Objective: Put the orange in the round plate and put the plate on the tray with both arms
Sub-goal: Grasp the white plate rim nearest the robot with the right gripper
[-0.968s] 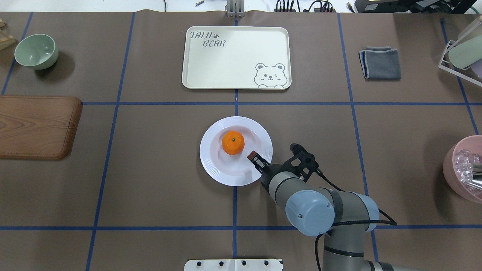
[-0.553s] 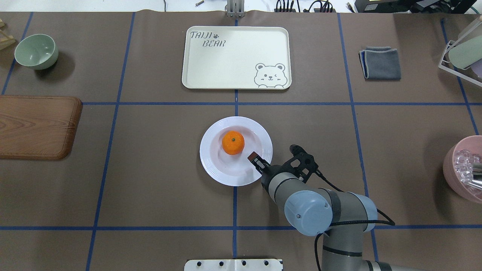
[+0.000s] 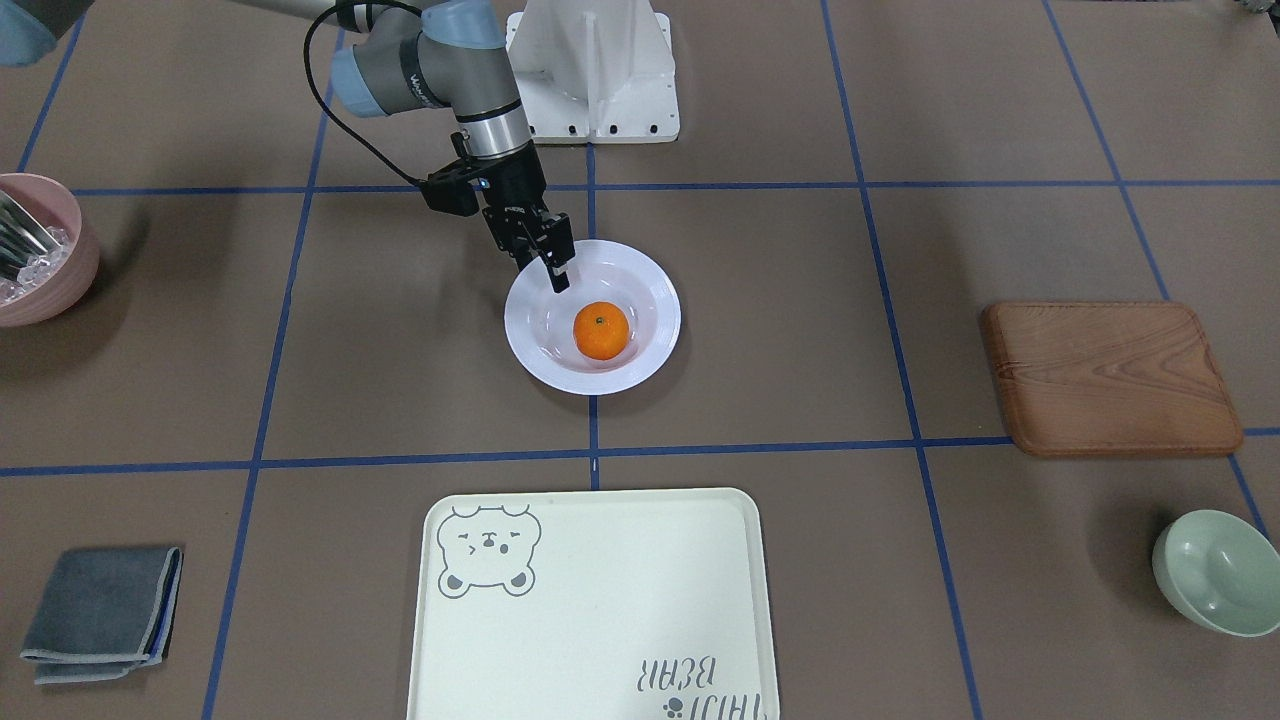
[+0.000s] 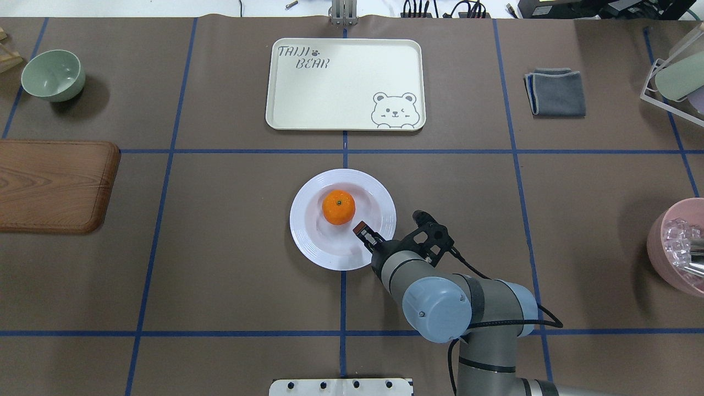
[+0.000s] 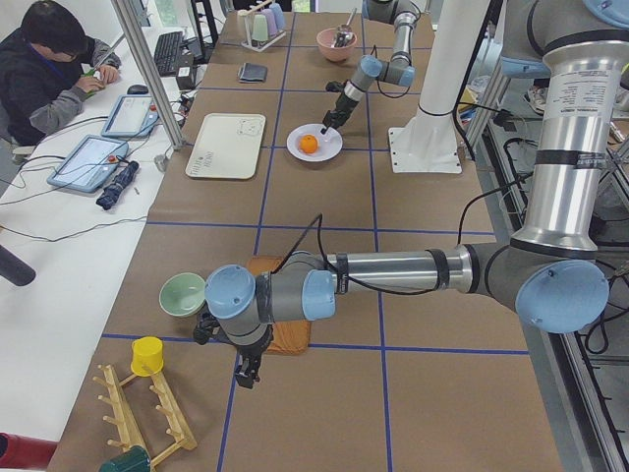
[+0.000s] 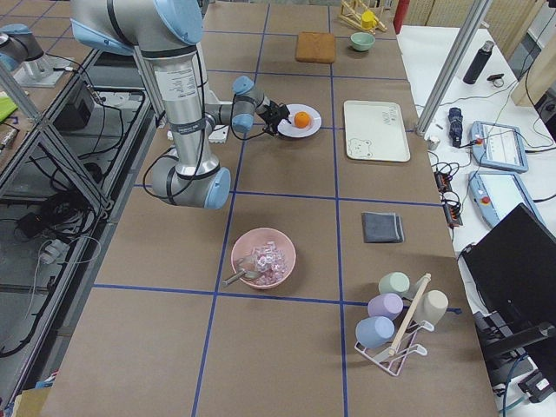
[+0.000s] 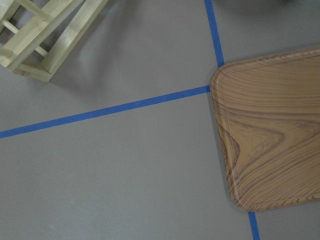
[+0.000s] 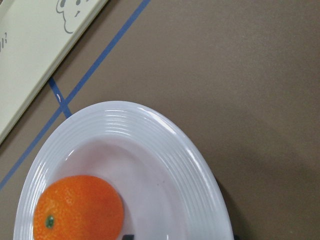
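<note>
The orange (image 4: 339,207) (image 3: 601,331) lies in the middle of the round plate (image 4: 308,242) (image 3: 660,300), which rests on the table. My right gripper (image 4: 366,234) (image 3: 545,268) is tilted down at the plate's near-right rim and stands partly open. One finger is over the inside of the plate and the other is outside the rim. In the right wrist view the orange (image 8: 77,210) and the ridged rim (image 8: 150,125) fill the lower left of the frame. The tray (image 4: 346,82) lies beyond the plate with nothing on it. My left gripper (image 5: 246,374) hangs far off by the wooden board; I cannot tell its state.
A brown wooden board (image 4: 55,184) and a mint-green bowl (image 4: 53,74) are at the left. A folded grey cloth (image 4: 555,92), a cup rack (image 4: 674,77) and a pink bowl (image 4: 676,247) are at the right. A person sits at a side desk (image 5: 54,69).
My right gripper has slid a little farther left over the plate's rim. The plate with the orange has shifted a few pixels left and away.
</note>
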`<state>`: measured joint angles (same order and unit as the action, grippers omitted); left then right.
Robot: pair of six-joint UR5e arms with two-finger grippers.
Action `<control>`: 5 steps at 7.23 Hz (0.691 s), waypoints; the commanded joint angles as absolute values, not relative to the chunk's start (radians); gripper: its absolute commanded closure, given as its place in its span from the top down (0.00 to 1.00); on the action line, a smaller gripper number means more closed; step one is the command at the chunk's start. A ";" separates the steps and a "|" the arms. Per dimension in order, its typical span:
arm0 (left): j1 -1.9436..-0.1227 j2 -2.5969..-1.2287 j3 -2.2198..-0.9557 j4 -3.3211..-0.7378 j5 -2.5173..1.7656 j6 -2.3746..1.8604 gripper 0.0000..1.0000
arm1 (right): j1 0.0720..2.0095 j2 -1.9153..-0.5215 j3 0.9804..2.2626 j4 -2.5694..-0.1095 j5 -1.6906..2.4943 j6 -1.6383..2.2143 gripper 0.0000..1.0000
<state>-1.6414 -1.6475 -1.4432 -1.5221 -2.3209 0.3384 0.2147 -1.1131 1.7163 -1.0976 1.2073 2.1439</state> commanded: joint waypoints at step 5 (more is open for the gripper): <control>-1.641 -1.646 -1.445 -1.523 -2.321 0.339 0.99 | 0.216 -1.132 1.782 -1.098 1.210 2.123 0.00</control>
<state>-1.6413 -1.6470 -1.4444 -1.5232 -2.3209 0.3390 0.2112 -1.1229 1.7454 -1.0984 1.2109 2.1278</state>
